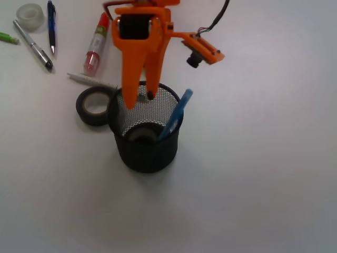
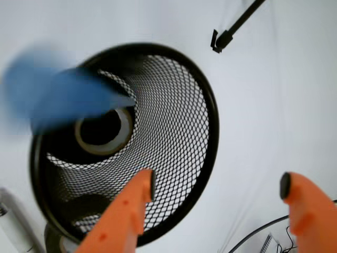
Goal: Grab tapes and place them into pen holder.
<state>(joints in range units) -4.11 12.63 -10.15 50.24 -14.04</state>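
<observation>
Across the whole scene, a plain white tabletop (image 1: 263,200), bare on the right and near side. Above the centre, hanging from the far edge, the orange gripper (image 1: 141,100): jaws spread apart, nothing between them, tips just over the far rim of the cup; in the wrist view, one finger (image 2: 131,203) over the mesh wall inside the rim, the other well outside the cup over bare table. On a side arm to the right of the gripper, a small black camera (image 1: 194,59).

At the centre, upright, the black wire-mesh pen holder (image 1: 150,155). Inside, flat on the bottom, a dark grey tape roll (image 2: 100,132) with a pale inner ring, already in the cup. Leaning in the cup against its right rim, a blue pen (image 1: 176,115), top poking above the rim; blurred in the wrist view.

Touching the cup on its left, flat on the table, the larger black tape roll (image 1: 93,105) with tan core. Far left corner, well apart from the cup, the translucent whitish tape roll (image 1: 30,16), also flat.

Between those two rolls, a loose scatter: a red-capped glue stick (image 1: 97,45), a silver pen (image 1: 32,45), a dark blue pen (image 1: 51,26), a white marker (image 1: 89,80) just beyond the black roll, and at the left edge a green tip (image 1: 7,38) of something cut off.
</observation>
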